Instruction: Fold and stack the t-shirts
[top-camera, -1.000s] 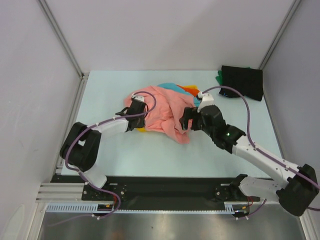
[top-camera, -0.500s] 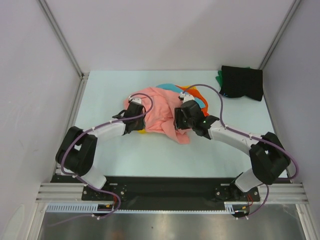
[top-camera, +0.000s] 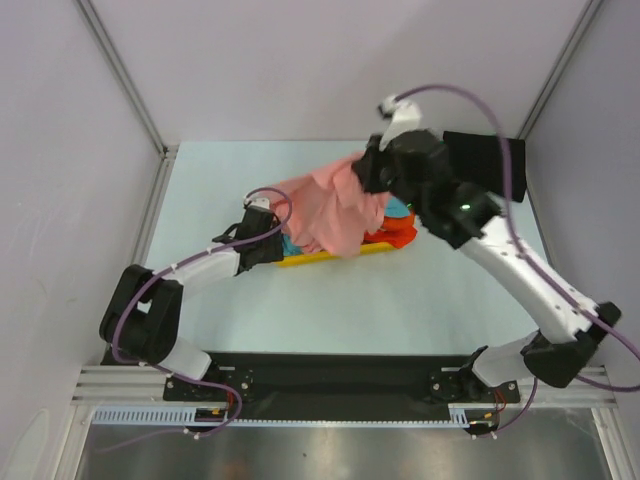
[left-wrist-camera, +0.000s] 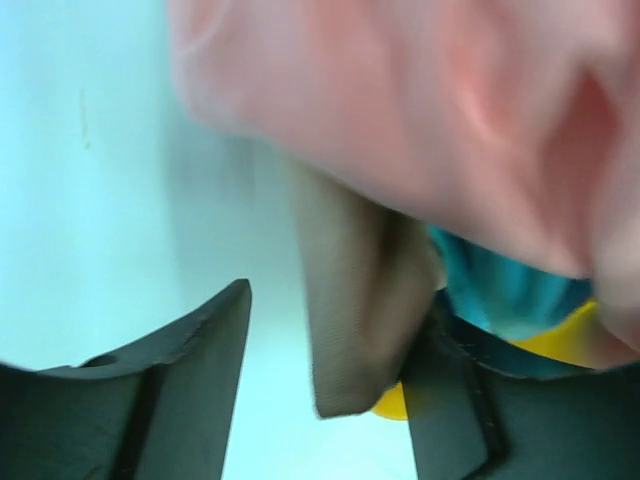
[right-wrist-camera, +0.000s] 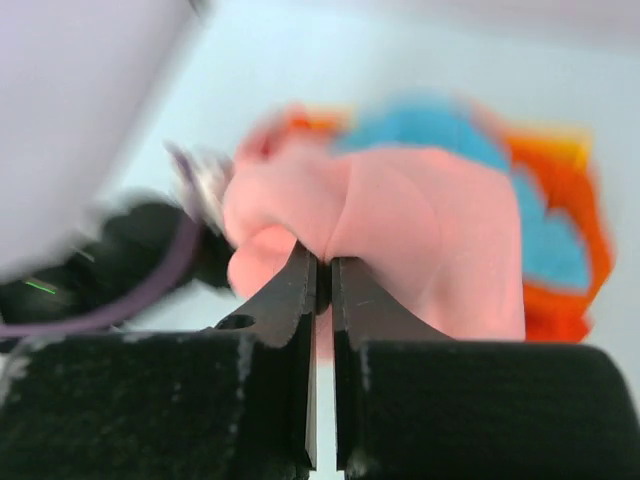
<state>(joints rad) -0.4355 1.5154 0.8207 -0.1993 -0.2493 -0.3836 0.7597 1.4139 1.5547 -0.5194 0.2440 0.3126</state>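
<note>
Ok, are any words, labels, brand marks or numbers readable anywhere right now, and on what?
None can be read. No print shows on the pink t-shirt, the black t-shirt, the yellow tray, the left arm or the right arm. Both wrist views are too blurred to show any small marking.

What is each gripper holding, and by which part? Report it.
Right gripper pinches the salmon pink t-shirt by a bunched fold; left gripper stands open, holding nothing.
</note>
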